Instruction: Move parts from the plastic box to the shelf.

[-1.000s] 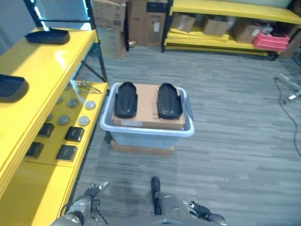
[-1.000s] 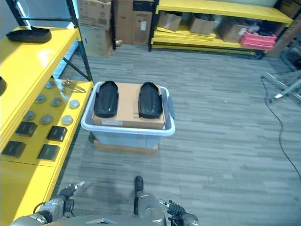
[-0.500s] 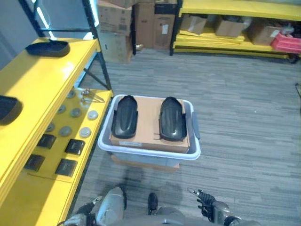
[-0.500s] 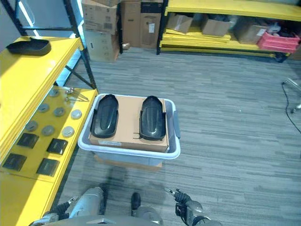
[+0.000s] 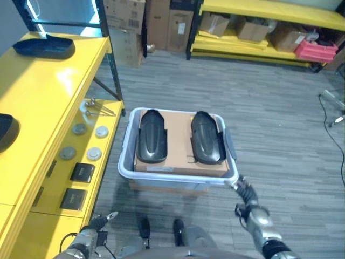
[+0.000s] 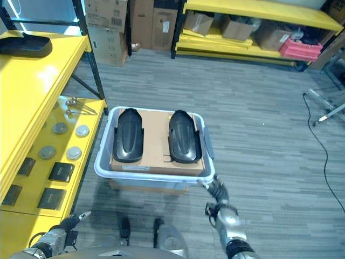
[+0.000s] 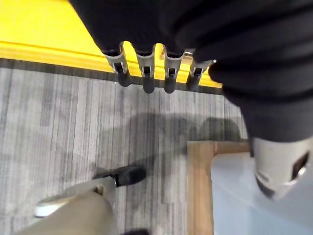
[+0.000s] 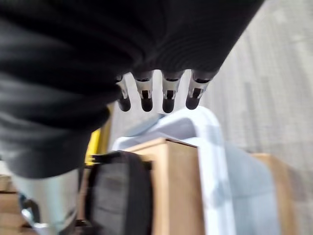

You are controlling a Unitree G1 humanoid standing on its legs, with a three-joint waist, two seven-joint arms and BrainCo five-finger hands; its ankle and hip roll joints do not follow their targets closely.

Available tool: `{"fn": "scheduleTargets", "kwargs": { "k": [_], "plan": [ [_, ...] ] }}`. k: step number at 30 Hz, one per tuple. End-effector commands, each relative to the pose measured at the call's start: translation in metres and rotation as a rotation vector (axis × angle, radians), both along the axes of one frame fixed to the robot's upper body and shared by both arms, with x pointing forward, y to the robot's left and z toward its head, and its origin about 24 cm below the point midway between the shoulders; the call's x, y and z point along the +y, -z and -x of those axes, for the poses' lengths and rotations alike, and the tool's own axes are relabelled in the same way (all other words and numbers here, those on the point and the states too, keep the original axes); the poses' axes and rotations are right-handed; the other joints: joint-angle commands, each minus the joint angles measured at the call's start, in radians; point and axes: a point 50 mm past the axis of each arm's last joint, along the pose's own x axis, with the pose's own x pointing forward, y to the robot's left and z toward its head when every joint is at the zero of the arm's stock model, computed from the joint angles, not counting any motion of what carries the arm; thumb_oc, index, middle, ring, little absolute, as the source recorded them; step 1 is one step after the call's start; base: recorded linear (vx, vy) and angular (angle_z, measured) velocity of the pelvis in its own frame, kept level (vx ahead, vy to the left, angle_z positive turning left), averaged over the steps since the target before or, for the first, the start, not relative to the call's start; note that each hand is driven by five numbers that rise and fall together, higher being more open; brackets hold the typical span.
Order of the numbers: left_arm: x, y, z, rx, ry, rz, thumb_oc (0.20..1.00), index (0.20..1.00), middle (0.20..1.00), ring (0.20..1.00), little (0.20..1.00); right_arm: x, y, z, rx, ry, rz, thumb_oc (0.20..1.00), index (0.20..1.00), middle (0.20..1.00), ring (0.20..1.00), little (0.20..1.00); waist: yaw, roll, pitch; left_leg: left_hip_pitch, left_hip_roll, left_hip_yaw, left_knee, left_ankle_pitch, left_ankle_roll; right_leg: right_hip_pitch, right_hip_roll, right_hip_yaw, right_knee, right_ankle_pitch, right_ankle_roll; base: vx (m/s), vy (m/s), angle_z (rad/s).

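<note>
A pale grey plastic box point(image 5: 178, 177) stands on the floor with a cardboard carton point(image 5: 178, 140) inside it. Two black moulded parts lie on the carton, one on the left point(image 5: 151, 136) and one on the right point(image 5: 207, 137). The yellow shelf point(image 5: 48, 108) runs along the left, with two similar black parts point(image 5: 44, 47) point(image 5: 6, 129) on its top level. My right hand point(image 5: 252, 213) is open, fingers point(image 8: 156, 93) straight and reaching to the box's near right corner. My left hand point(image 5: 94, 226) hangs low beside the shelf, open, its fingers point(image 7: 146, 73) holding nothing.
The shelf's lower level holds round metal discs point(image 5: 86, 141) and black square blocks point(image 5: 82, 172). A wooden board point(image 5: 167, 188) lies under the box. Cardboard boxes point(image 5: 161, 21), a yellow rack point(image 5: 259, 32) and a red crate point(image 5: 312, 49) stand at the back.
The camera has shifted. My right hand has come up from low in front to the box's near right corner. The left hand stays low by the shelf.
</note>
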Motion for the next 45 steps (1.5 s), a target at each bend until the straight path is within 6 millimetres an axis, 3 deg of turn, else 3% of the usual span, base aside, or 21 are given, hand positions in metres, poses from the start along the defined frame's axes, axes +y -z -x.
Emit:
{"fn": "scheduleTargets", "kwargs": {
  "k": [1,5,7,9,13,25,30,34,35,38,39,44,45],
  "plan": [
    [0.004,0.0,0.005,-0.032,-0.055,0.009,1.0,1.0,1.0,1.0,1.0,-0.026,-0.027,-0.012,-0.061,0.023,0.191,1.0,1.0,1.0,1.0,1.0,0.01,-0.011,-0.016,0.018,0.054,-0.005,0.069,-0.094,-0.036,0.062,-0.011,-0.012,-0.17,0.14,0.024,0.15,-0.165,-0.18],
    [0.0,0.004,0.015,-0.003,-0.074,0.03,1.0,1.0,1.0,1.0,1.0,-0.024,-0.046,-0.029,-0.096,-0.004,0.234,1.0,1.0,1.0,1.0,1.0,0.029,-0.018,-0.02,0.024,0.068,-0.002,0.066,-0.092,-0.05,0.098,-0.011,-0.013,-0.226,0.154,0.023,0.16,-0.159,-0.13],
    [-0.007,0.007,0.02,0.038,-0.018,0.038,1.0,1.0,1.0,1.0,1.0,-0.022,-0.073,-0.046,-0.166,-0.011,0.313,1.0,1.0,1.0,1.0,1.0,0.044,-0.022,-0.007,0.006,0.084,0.003,0.057,-0.079,-0.064,0.104,-0.004,-0.022,-0.254,0.157,0.018,0.07,-0.143,0.07],
    [-0.012,0.006,0.011,0.022,0.035,0.04,1.0,1.0,1.0,1.0,1.0,-0.02,-0.099,-0.066,-0.244,0.005,0.335,1.0,1.0,1.0,1.0,1.0,0.052,-0.021,0.02,-0.026,0.094,0.0,0.046,-0.061,-0.076,0.086,0.002,-0.021,-0.273,0.166,0.014,-0.12,-0.087,0.03],
    [-0.028,-0.006,-0.03,-0.156,0.061,0.078,1.0,1.0,1.0,1.0,1.0,-0.015,-0.165,-0.11,-0.395,0.022,0.427,1.0,1.0,1.0,1.0,1.0,0.073,-0.005,0.101,-0.104,0.108,-0.013,0.038,-0.035,-0.097,0.009,-0.007,-0.033,-0.293,0.189,0.017,-0.19,-0.016,-0.08],
    [-0.034,-0.018,-0.055,-0.226,0.113,0.124,1.0,1.0,1.0,1.0,1.0,-0.029,-0.233,-0.136,-0.459,0.119,0.474,1.0,1.0,1.0,1.0,1.0,0.118,0.038,0.192,-0.212,0.07,-0.052,0.048,-0.022,-0.107,-0.084,-0.049,-0.079,-0.293,0.213,0.033,-0.04,0.028,0.11],
    [-0.038,-0.017,-0.057,-0.23,0.129,0.135,1.0,1.0,1.0,1.0,1.0,-0.032,-0.23,-0.142,-0.381,0.104,0.468,1.0,1.0,1.0,1.0,1.0,0.123,0.043,0.211,-0.233,0.061,-0.059,0.054,-0.02,-0.109,-0.099,-0.051,-0.086,-0.289,0.214,0.031,-0.03,0.034,0.08],
    [-0.04,-0.021,-0.063,-0.265,0.124,0.162,1.0,1.0,1.0,1.0,1.0,-0.029,-0.207,-0.147,-0.22,0.022,0.432,1.0,1.0,1.0,1.0,1.0,0.127,0.048,0.222,-0.237,0.057,-0.063,0.047,-0.015,-0.11,-0.107,-0.055,-0.091,-0.288,0.216,0.031,-0.02,0.027,0.08],
    [-0.042,-0.023,-0.066,-0.288,0.131,0.175,1.0,1.0,1.0,1.0,1.0,-0.028,-0.187,-0.147,-0.101,-0.037,0.428,1.0,1.0,1.0,1.0,1.0,0.132,0.052,0.225,-0.237,0.057,-0.063,0.041,-0.011,-0.111,-0.11,-0.059,-0.094,-0.29,0.219,0.031,-0.02,0.022,0.05],
    [-0.044,-0.024,-0.068,-0.3,0.14,0.183,1.0,1.0,1.0,1.0,1.0,-0.029,-0.174,-0.146,-0.014,-0.074,0.451,1.0,1.0,1.0,1.0,1.0,0.136,0.055,0.226,-0.24,0.056,-0.063,0.04,-0.009,-0.112,-0.112,-0.062,-0.097,-0.29,0.221,0.031,-0.03,0.007,0.04],
    [-0.046,-0.026,-0.071,-0.313,0.171,0.184,1.0,1.0,1.0,1.0,1.0,-0.033,-0.15,-0.141,0.139,-0.106,0.491,0.2,0.2,0.2,0.2,0.2,0.149,0.059,0.227,-0.239,0.056,-0.065,0.035,-0.005,-0.114,-0.107,-0.067,-0.107,-0.292,0.223,0.032,0.0,0.0,0.0],
    [-0.046,-0.028,-0.073,-0.326,0.197,0.178,1.0,1.0,1.0,1.0,1.0,-0.042,-0.129,-0.134,0.242,-0.061,0.473,0.2,0.2,0.2,0.2,0.2,0.166,0.065,0.213,-0.22,0.057,-0.066,0.019,-0.001,-0.116,-0.089,-0.069,-0.123,-0.293,0.217,0.033,-0.01,-0.015,0.05],
    [-0.044,-0.029,-0.073,-0.333,0.215,0.161,1.0,1.0,1.0,1.0,1.0,-0.049,-0.118,-0.127,0.27,-0.013,0.443,0.2,0.2,0.2,0.2,0.2,0.172,0.068,0.196,-0.201,0.06,-0.061,0.007,0.001,-0.117,-0.072,-0.07,-0.132,-0.293,0.212,0.036,0.0,-0.01,0.18]
  ]
}}
